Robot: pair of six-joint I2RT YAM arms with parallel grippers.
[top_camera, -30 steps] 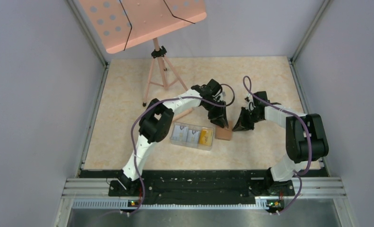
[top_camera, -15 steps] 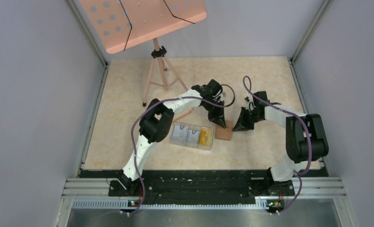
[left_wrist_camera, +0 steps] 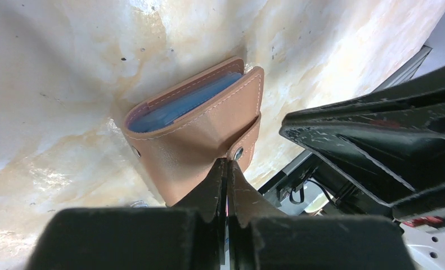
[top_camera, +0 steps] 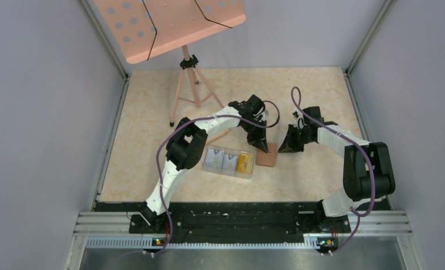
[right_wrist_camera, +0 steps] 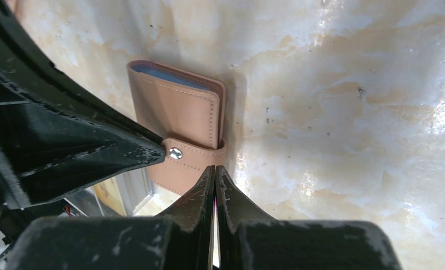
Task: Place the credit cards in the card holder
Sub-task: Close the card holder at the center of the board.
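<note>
While the left tool (left_wrist_camera: 227, 169), pressed together, is seemingly touching the snap strap (left_wrist_camera: 246, 145) of the brown card holder (left_wrist_camera: 197, 135) just ahead, the right tool (right_wrist_camera: 215, 171), likewise pressed together, is facing it opposite; credit cards (top_camera: 229, 161) are lying in a clear tray (top_camera: 227, 174) beside the left tool.

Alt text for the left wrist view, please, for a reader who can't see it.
The left gripper, jaws shut, has its tips at the snap strap of a brown card holder lying on the marbled beige table. Blue inner layers show at the holder's open edge, and the black right gripper fills the right side.
</note>
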